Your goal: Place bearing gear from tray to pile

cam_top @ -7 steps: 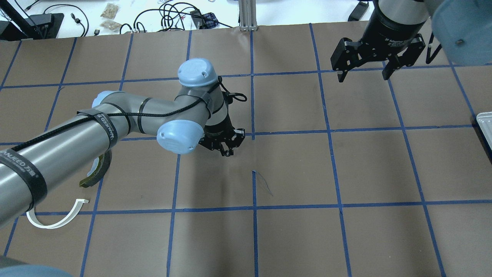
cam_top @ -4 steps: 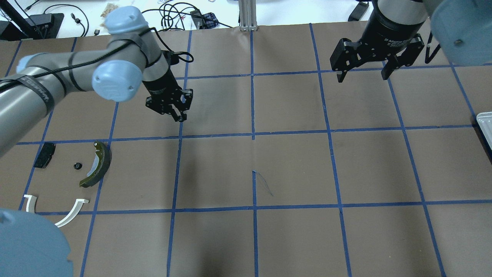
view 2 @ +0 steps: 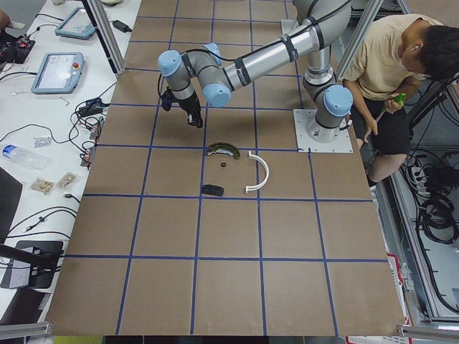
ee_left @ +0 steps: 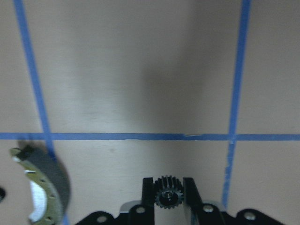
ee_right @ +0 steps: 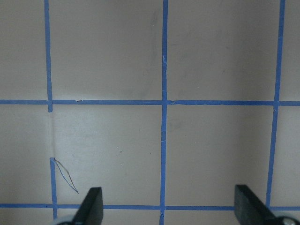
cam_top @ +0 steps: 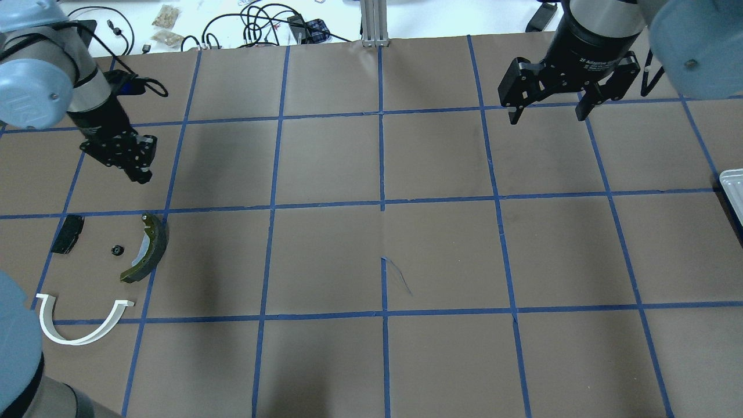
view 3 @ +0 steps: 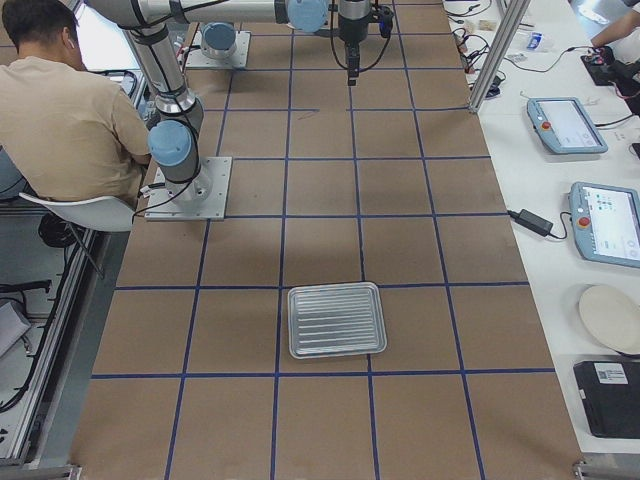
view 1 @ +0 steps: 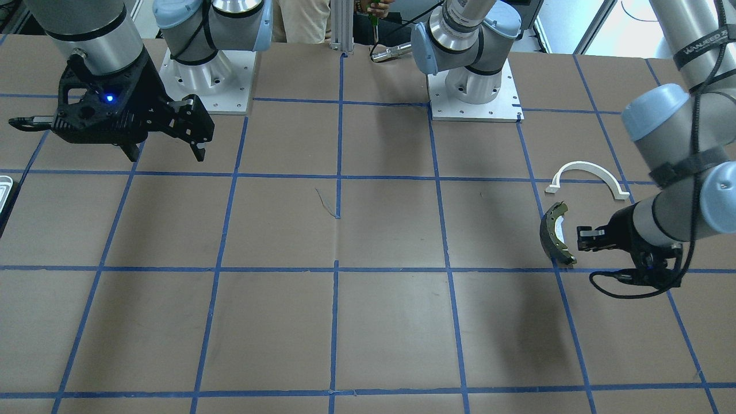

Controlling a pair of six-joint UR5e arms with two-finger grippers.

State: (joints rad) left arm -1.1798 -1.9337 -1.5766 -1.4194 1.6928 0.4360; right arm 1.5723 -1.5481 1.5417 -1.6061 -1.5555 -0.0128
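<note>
- Black bearing gear point(ee_left: 165, 194) is pinched in the left gripper point(cam_top: 141, 173) fingers, above the tabletop point(cam_top: 325, 162) near the pile point(cam_top: 154, 247).
- It is out of the tray point(view 3: 337, 320); I think only the drop is left.
- Right gripper point(cam_top: 547, 113) fingers are spread wide.

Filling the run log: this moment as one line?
left gripper: shut on bearing gear | near brake shoe | right gripper: open | tray: empty
</note>
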